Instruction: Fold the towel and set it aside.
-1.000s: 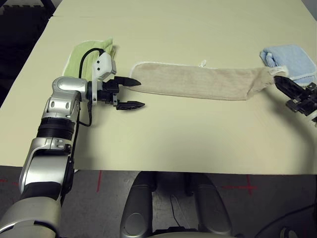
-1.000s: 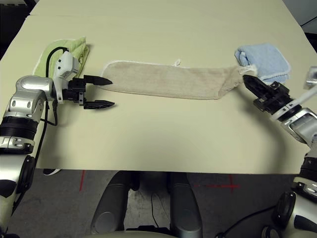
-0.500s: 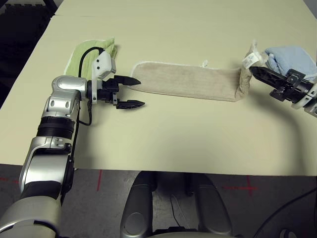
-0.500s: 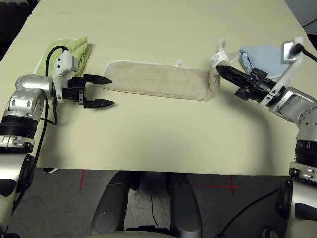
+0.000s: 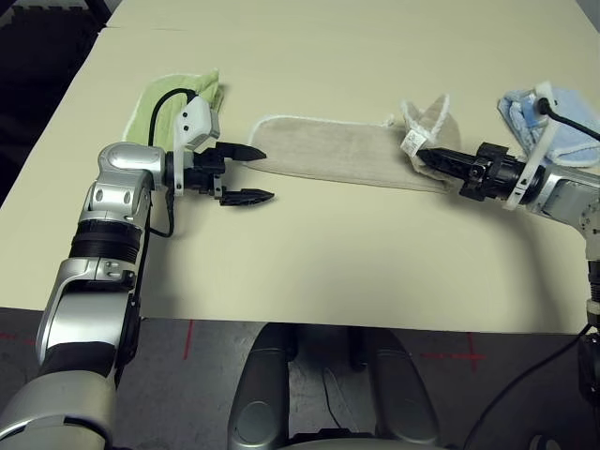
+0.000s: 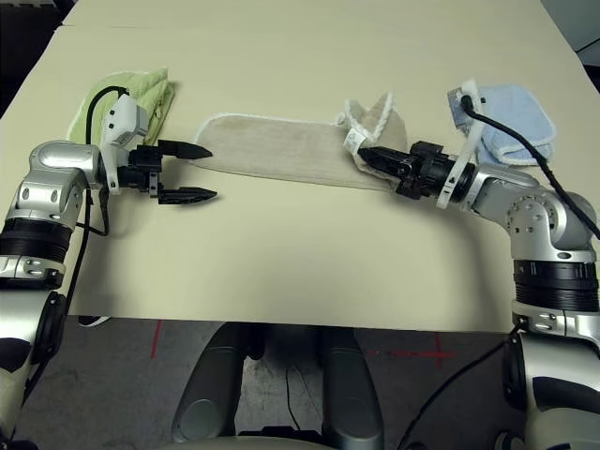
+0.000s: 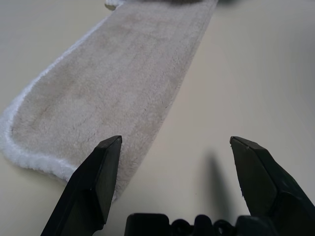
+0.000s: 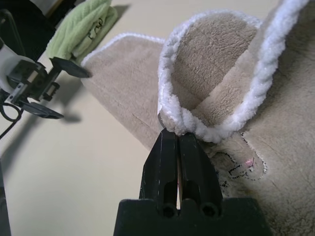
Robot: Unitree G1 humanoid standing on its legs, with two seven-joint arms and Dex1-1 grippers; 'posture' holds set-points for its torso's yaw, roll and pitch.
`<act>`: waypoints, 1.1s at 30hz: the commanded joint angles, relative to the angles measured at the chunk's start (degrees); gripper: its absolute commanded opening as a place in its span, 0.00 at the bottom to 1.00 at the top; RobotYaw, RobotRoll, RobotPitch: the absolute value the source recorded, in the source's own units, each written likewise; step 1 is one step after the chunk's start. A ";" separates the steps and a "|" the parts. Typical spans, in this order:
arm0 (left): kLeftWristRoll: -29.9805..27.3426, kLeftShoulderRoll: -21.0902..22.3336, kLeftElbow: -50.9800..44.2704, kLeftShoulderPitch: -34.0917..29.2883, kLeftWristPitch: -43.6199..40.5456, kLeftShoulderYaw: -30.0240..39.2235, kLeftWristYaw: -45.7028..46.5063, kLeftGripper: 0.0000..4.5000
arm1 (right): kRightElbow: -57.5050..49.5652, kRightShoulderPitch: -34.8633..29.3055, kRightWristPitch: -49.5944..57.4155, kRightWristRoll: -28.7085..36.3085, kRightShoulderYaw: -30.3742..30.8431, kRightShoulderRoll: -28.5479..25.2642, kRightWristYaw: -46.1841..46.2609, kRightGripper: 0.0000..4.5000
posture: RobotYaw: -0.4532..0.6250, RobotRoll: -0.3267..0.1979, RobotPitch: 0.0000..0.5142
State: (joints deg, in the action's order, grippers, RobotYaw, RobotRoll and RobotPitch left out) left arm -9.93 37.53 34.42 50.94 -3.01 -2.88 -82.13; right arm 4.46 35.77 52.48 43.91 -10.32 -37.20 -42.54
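The beige towel (image 5: 328, 150) with white edging lies stretched across the middle of the table. Its right end is lifted and curled back over the flat part. My right gripper (image 5: 424, 157) is shut on that raised end's white edge (image 8: 187, 125), with the small white label (image 5: 410, 143) hanging beside the fingertips. My left gripper (image 5: 251, 174) stands open at the towel's left end. One fingertip (image 7: 109, 152) rests over the towel's near left corner, the other (image 7: 246, 152) over bare table.
A folded light green towel (image 5: 173, 98) lies behind my left gripper. A folded light blue towel (image 5: 553, 117) sits at the right, behind my right forearm. Bare table lies in front of the beige towel, towards the near edge.
My right gripper has carried the towel's right end leftward, folding it back over the flat part. The left gripper has stayed still and open.
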 commanded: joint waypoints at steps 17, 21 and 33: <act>-0.35 0.83 -1.75 -1.74 -0.26 -0.14 0.34 1.00 | -0.71 1.78 2.11 -3.22 5.44 2.19 -2.10 0.12 | 0.41 0.62 0.65; -0.34 0.94 -2.09 -1.91 -0.53 -0.15 0.30 1.00 | -1.86 1.76 1.81 -3.37 6.43 0.84 -4.68 0.39 | 0.41 0.62 0.65; 0.08 0.44 -1.22 -1.66 -0.07 -0.46 0.68 1.00 | -0.83 -0.66 -17.84 -10.24 6.84 -7.77 -21.61 0.99 | 0.39 0.62 0.62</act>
State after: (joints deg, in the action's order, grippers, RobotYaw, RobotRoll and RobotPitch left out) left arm -9.94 37.90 33.35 50.10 -3.19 -2.85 -81.54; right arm 2.12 36.42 39.83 36.26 -3.24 -44.03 -61.75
